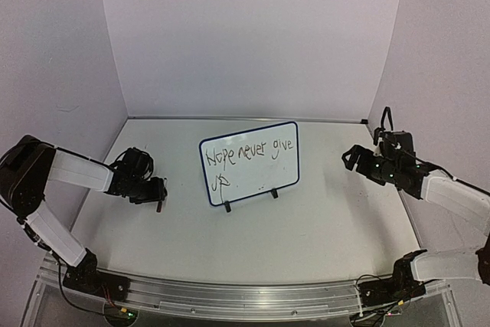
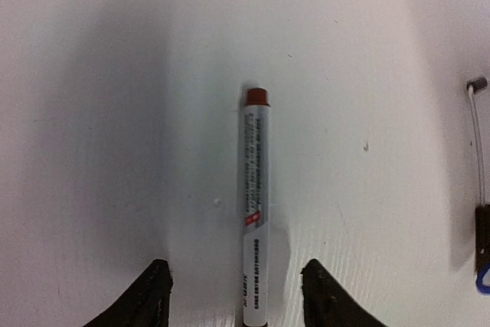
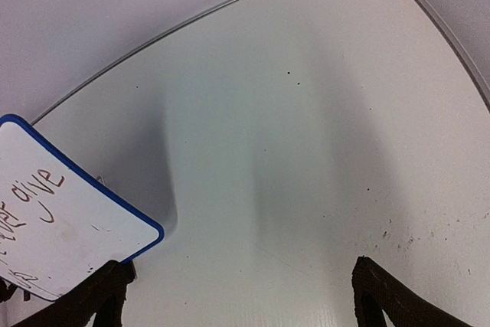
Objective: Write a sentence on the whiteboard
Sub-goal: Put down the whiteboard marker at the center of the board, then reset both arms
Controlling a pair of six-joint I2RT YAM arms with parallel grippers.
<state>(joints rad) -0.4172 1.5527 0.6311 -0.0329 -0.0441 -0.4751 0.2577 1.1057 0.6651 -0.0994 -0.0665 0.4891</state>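
Observation:
The whiteboard [image 1: 260,180], blue-framed on two black feet, stands tilted at the table's middle. The sentence [image 1: 249,152] on it reads "Hope never give up" in two lines. My left gripper [image 1: 157,193] hangs low over the table to the board's left. In the left wrist view this gripper [image 2: 236,269] is open, and a white marker with a red end [image 2: 255,204] lies on the table between the fingers, with a gap on each side. My right gripper [image 1: 354,158] is open and empty to the board's right. The right wrist view shows the board's corner [image 3: 84,227] with "give" [image 3: 38,188].
A thin white leg of the whiteboard's stand, with dark fittings [image 2: 478,139], shows at the right edge of the left wrist view. White walls close in the table at the back and sides. A metal rail [image 1: 245,296] carrying both arm bases runs along the near edge.

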